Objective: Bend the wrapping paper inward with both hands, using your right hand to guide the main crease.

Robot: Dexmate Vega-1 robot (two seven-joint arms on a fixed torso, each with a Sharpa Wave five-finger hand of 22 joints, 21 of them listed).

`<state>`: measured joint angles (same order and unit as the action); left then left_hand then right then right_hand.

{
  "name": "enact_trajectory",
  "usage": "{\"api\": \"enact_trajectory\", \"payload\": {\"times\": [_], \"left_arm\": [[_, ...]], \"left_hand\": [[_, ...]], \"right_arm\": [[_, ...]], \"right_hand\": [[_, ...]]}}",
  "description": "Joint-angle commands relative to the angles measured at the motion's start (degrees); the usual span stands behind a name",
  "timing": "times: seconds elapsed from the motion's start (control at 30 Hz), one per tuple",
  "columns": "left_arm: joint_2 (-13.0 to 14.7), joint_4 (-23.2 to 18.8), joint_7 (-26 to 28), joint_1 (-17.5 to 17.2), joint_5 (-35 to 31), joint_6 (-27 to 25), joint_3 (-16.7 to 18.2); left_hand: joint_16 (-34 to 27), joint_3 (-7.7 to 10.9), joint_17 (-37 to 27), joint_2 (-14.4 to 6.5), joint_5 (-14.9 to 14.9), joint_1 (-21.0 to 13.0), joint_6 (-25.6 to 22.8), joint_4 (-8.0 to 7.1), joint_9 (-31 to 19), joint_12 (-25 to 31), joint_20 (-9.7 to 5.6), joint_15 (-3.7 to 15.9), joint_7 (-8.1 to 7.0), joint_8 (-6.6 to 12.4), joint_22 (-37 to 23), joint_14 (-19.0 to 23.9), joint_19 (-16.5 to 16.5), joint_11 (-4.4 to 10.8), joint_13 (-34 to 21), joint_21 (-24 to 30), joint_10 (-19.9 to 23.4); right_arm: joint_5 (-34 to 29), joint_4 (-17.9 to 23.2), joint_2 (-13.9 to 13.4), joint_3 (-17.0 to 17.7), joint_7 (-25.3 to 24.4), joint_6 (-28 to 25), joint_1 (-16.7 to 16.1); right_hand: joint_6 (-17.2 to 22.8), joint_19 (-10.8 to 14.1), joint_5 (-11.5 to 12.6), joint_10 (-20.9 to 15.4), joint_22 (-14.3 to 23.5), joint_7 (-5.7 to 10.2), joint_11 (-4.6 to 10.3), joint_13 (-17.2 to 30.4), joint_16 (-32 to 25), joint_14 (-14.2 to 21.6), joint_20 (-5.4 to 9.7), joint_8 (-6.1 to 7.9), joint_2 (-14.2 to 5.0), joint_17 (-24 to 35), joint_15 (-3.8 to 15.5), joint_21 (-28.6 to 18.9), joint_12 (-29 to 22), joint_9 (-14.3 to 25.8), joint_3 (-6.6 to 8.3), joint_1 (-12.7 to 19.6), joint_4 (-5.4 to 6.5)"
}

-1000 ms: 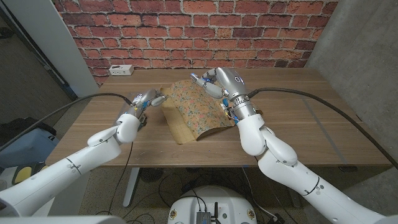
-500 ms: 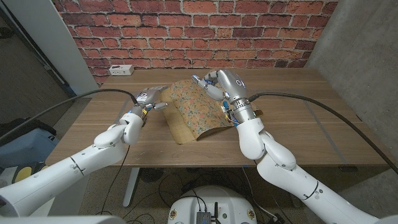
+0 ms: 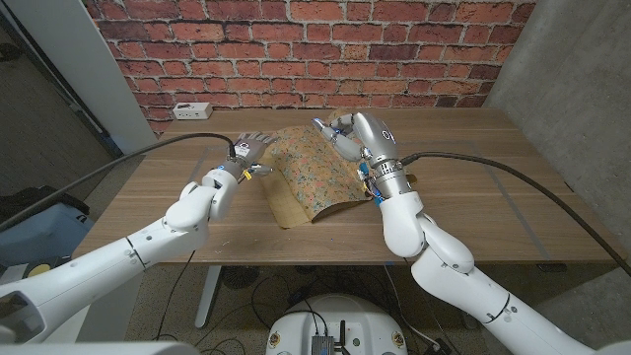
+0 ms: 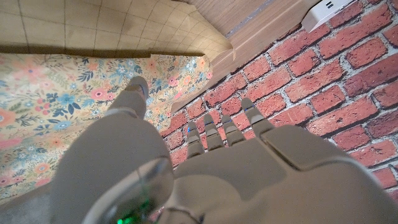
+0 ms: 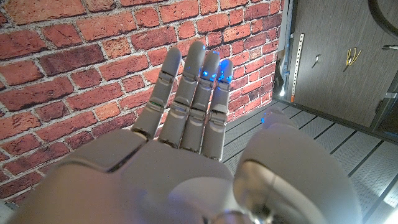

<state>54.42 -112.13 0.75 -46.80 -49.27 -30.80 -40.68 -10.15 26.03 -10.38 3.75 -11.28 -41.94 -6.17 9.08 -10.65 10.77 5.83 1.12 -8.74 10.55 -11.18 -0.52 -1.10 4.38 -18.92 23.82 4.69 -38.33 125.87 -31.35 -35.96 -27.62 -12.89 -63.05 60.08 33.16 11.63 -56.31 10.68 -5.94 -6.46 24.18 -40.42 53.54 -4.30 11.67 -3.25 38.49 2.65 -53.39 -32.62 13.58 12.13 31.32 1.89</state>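
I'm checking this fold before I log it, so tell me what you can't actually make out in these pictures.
- Head view: whether the right hand touches the wrapping paper; the hand's own back hides its palm.
- Head view: what lies under the arched paper; the sheet covers it.
- Left wrist view: whether the left hand presses the paper; the hand blocks the contact.
- Head view: the white power strip is too small for detail.

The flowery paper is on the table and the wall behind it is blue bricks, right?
Not quite. The paper does lie on the table, but the head view shows the brick wall behind it is red, not blue.
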Motion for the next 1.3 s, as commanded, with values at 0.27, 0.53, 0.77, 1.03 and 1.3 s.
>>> {"api": "enact_trajectory", "payload": {"times": [0.27,0.53,0.77,1.03,1.3], "left_arm": [[-3.3,2.5,-10.8,3.0,-16.1,3.5,-2.8],[-4.8,4.1,-12.4,3.4,-21.3,5.1,-3.9],[-5.6,4.6,-14.5,3.5,-24.1,6.4,-4.2],[-7.0,6.2,-16.2,3.8,-28.2,6.8,-4.8],[-8.8,9.2,-14.8,3.9,-29.1,6.7,-5.2]], "left_hand": [[0.3,-1.83,0.2,1.1,-1.1,-1.6,5.2,-0.37,0.0,-0.2,0.2,-0.76,-1.85,-0.65,0.1,-4.9,-2.2,-0.11,1.8,-1.7,-4.8],[0.3,-2.5,0.3,0.8,-1.3,-3.0,9.6,-0.45,0.1,-0.2,-0.13,-1.08,-1.84,-0.87,0.2,-8.2,-3.5,-0.24,3.0,-2.8,-8.1],[0.3,-3.5,0.3,0.4,-1.3,-3.8,17.0,-0.85,0.2,-0.3,-0.18,-2.07,-0.9,-0.93,0.2,-11.6,-5.5,-1.09,4.5,-4.4,-13.3],[0.3,-4.15,0.3,0.6,-1.4,-4.1,18.2,-0.89,0.2,-0.4,0.18,-3.0,-0.95,-0.48,0.2,-13.3,-6.2,-1.28,5.1,-5.0,-16.0],[0.2,-4.24,0.3,-1.0,-1.2,-5.2,23.2,-1.15,0.2,-0.4,0.51,-3.43,-1.31,-0.84,0.1,-15.7,-8.0,-2.05,6.0,-6.3,-20.8]], "right_arm": [[3.2,0.1,-0.2,2.2,-2.9,2.3,-2.4],[4.0,0.3,-0.3,2.8,-3.8,3.0,-3.2],[4.3,0.3,0.1,3.0,-5.1,3.6,-4.0],[4.5,0.1,0.3,3.0,-5.3,3.8,-4.1],[5.0,0.0,0.4,3.2,-5.2,4.1,-4.2]], "right_hand": [[1.0,0.8,-0.6,-1.1,0.0,-0.41,-0.07,-0.1,0.1,1.2,0.17,0.52,-0.89,0.0,-0.01,0.1,-0.4,0.0,0.82,0.4,-0.28],[1.5,1.2,-0.8,-1.8,0.0,-0.5,-0.49,0.0,-0.1,1.6,0.23,0.68,-1.66,0.2,-0.23,0.1,-0.7,0.0,1.31,0.4,-0.36],[1.9,1.4,-0.9,-2.3,0.0,-0.9,-0.59,-0.1,-0.2,2.1,0.24,0.74,-2.41,0.3,-0.44,0.0,-0.9,-0.1,1.79,0.3,-0.42],[2.4,1.7,-1.0,-2.7,0.0,-1.19,-0.7,-0.1,-0.2,2.5,0.21,0.81,-2.98,0.2,-0.58,0.0,-1.0,-0.2,2.21,0.2,-0.51],[2.6,1.7,-1.0,-2.8,0.0,-1.13,-0.84,-0.2,-0.3,2.7,0.23,0.83,-3.16,0.4,-0.56,0.0,-0.9,-0.2,2.47,0.2,-0.68]]}}
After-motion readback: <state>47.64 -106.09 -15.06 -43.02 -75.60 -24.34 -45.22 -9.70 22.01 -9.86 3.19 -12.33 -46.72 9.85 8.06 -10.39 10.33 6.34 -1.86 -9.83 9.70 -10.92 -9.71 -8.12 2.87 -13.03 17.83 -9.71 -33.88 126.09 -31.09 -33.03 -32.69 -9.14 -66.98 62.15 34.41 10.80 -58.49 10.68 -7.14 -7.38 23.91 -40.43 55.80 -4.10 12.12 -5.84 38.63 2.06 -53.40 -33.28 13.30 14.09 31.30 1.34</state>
